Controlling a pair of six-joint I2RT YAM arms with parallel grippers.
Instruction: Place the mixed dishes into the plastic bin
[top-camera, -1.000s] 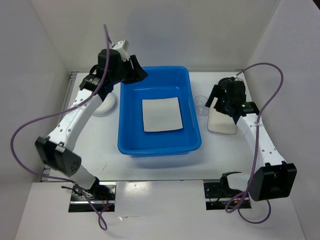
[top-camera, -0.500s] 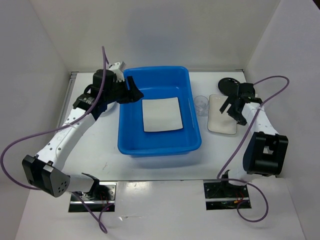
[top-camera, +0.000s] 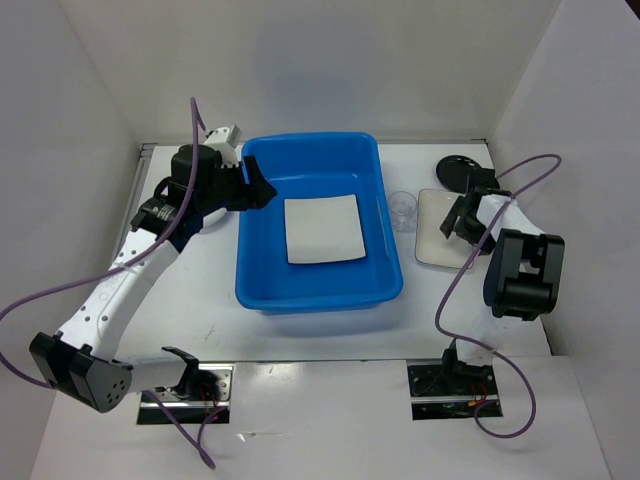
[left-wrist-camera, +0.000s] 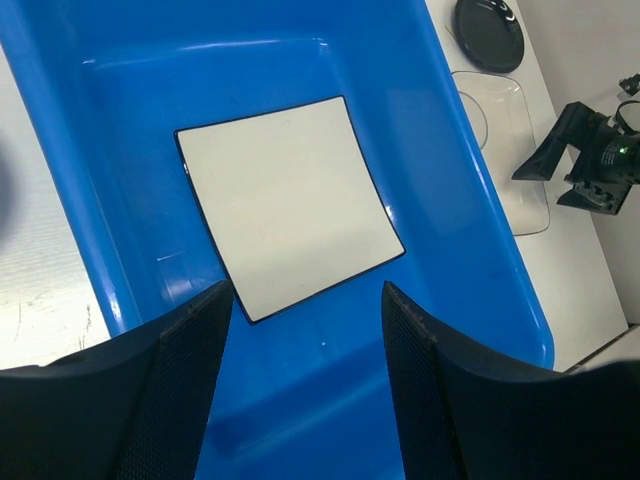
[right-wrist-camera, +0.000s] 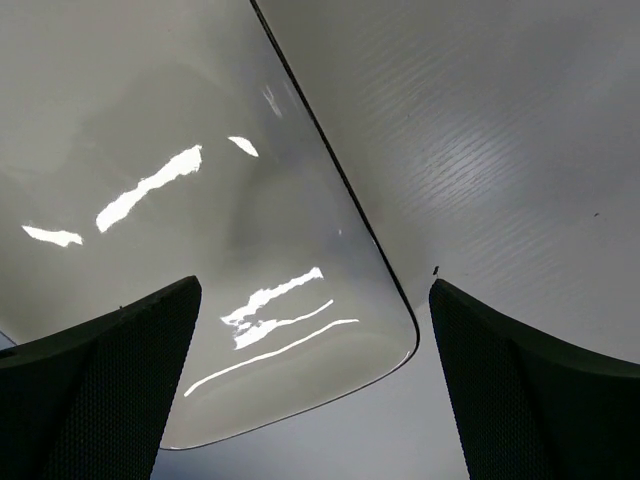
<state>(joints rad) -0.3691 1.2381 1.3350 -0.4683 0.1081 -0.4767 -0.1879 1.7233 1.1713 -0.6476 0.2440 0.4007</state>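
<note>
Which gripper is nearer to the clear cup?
Right. The right gripper is over the plate just right of the cup; the left gripper is at the left wall of the bin, with the whole bin between.

Bright, even light from overhead here; only soft shadows fall on the white desk (top-camera: 200, 315). Top view is sharp. Right wrist: white glare streaks slash across the glossy plate (right-wrist-camera: 150, 120), and my right end effector (right-wrist-camera: 313, 285) looms dark, slightly soft.
</note>
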